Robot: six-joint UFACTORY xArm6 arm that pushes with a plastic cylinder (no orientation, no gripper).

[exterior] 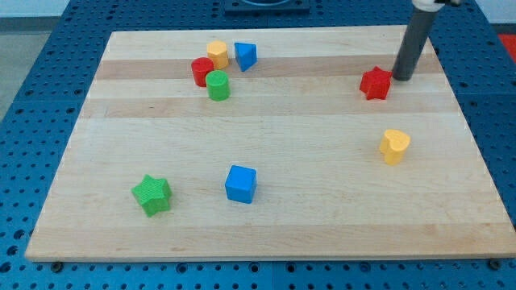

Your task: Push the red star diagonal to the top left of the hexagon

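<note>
At the view's upper right, my tip just beside red star; no claw.

Dark rod above my tip: cut off by the view's top
Red cylinder: partly hidden behind green cylinder

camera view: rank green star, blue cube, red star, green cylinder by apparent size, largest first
1. green star and blue cube: look alike, and both sit nearest the view's bottom, so nearness may inflate them.
2. red star, with my tip at its right edge.
3. green cylinder, only slightly smaller.
</note>
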